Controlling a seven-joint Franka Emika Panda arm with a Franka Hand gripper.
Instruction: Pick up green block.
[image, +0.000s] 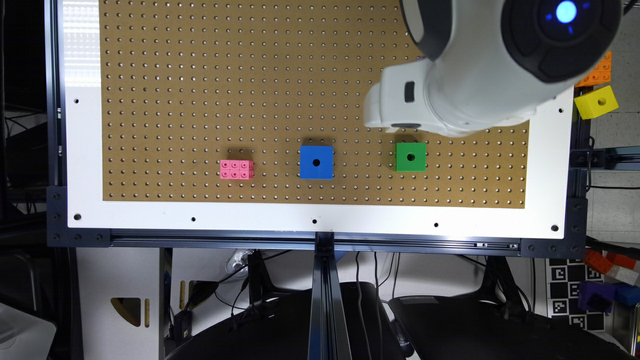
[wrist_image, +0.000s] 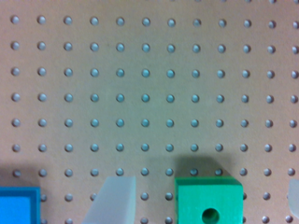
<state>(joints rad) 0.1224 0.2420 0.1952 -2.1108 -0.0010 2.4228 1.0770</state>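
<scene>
The green block (image: 410, 157), a small bright green cube with a round dark hole in its top, sits on the brown pegboard (image: 200, 90) toward the exterior view's right. My gripper (image: 395, 107) hangs as a white part just beyond it. In the wrist view the gripper (wrist_image: 204, 203) is open, one translucent fingertip (wrist_image: 116, 199) on one side of the green block (wrist_image: 209, 199) and the other at the frame's edge. The block lies between them, apart from both.
A larger blue cube (image: 316, 162) with a hole stands on the board in the middle, its corner (wrist_image: 18, 205) in the wrist view. A pink studded brick (image: 236, 169) lies further toward the exterior view's left. A yellow cube (image: 596, 102) and an orange brick (image: 597, 72) sit off the board's right edge.
</scene>
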